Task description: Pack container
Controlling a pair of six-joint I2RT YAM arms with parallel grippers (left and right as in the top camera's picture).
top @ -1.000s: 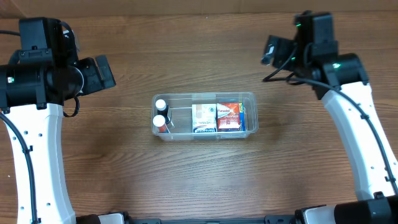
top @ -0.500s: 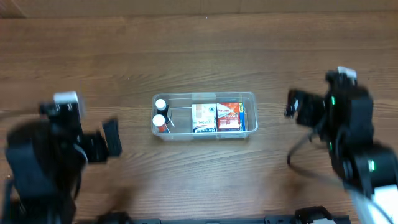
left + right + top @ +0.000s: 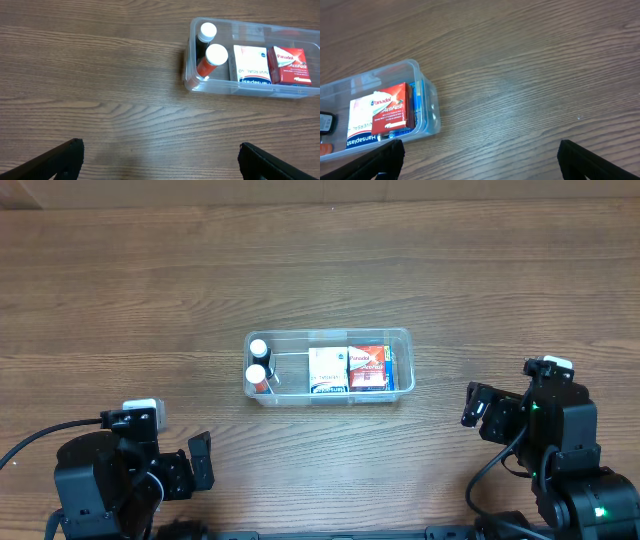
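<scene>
The clear plastic container (image 3: 402,340) stands at the table's middle. It holds two white-capped bottles (image 3: 258,362) at its left end, a white box (image 3: 327,369) and a red Panadol box (image 3: 368,367). It also shows in the left wrist view (image 3: 220,89) and the right wrist view (image 3: 426,90). My left gripper (image 3: 160,162) is open and empty, raised at the front left, well clear of the container. My right gripper (image 3: 480,160) is open and empty at the front right, also apart from it.
Bare wood-grain table (image 3: 320,270) lies all around the container. Both arm bases sit at the front edge, left (image 3: 110,480) and right (image 3: 560,470).
Both arms have pulled back from the far sides of the table to the front edge. The container and its contents have not moved.
</scene>
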